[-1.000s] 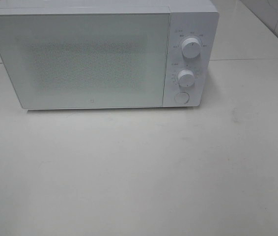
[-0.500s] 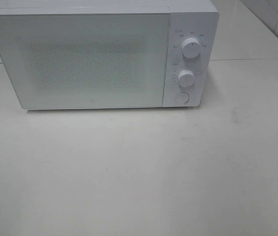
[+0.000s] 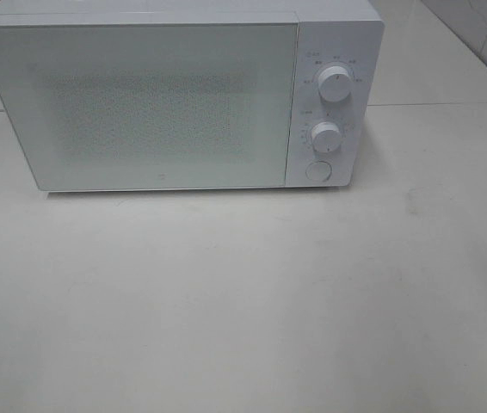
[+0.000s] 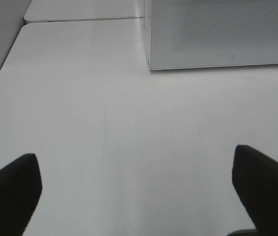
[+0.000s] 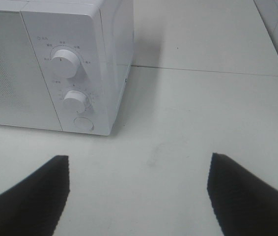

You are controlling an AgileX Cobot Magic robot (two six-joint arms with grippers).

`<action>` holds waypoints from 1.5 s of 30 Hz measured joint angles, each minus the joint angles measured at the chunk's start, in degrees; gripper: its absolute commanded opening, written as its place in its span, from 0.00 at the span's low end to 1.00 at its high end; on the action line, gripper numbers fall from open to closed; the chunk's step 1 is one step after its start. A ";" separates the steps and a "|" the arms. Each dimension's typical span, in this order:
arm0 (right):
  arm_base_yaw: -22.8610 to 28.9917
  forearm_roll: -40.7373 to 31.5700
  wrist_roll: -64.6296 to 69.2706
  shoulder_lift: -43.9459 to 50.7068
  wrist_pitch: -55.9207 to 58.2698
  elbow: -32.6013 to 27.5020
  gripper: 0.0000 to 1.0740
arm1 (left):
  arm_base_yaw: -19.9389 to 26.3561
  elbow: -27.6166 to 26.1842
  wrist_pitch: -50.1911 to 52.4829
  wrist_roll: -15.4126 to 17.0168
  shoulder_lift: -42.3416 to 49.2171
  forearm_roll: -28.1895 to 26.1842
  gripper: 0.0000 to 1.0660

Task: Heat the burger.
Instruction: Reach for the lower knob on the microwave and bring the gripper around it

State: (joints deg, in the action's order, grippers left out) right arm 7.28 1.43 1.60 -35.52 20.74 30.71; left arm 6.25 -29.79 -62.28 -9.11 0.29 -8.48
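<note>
A white microwave (image 3: pixel 175 99) stands at the back of the table with its door shut; its two knobs (image 3: pixel 335 86) and a round button (image 3: pixel 317 170) sit on its right panel. The burger is out of view. Neither arm shows in the exterior high view. In the left wrist view my left gripper (image 4: pixel 139 189) is open over bare tabletop, short of the microwave's (image 4: pixel 217 34) lower left corner. In the right wrist view my right gripper (image 5: pixel 139 189) is open too, above the table in front of the microwave's control panel (image 5: pixel 70 83). Nothing lies between either pair of fingers.
The white table (image 3: pixel 243 301) stretches in front of the microwave. A seam (image 3: pixel 441 105) joins a second tabletop behind it. The table's left edge (image 4: pixel 1 73) shows in the left wrist view.
</note>
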 measured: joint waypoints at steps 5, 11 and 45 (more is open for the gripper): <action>0.00 0.00 0.00 -6.25 -7.10 0.00 0.70 | 0.00 0.00 0.00 0.00 0.00 0.00 0.92; 0.00 0.00 0.00 -11.57 -17.07 0.00 0.70 | 0.00 0.00 0.00 0.00 0.00 0.00 0.92; 18.39 -34.61 -24.06 -46.01 -89.09 -11.69 0.70 | 0.00 0.00 0.00 0.00 0.00 0.00 0.92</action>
State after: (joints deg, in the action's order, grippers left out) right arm 25.67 -33.17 -22.46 -81.53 -68.35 19.02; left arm 6.25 -29.79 -62.28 -9.11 0.29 -8.48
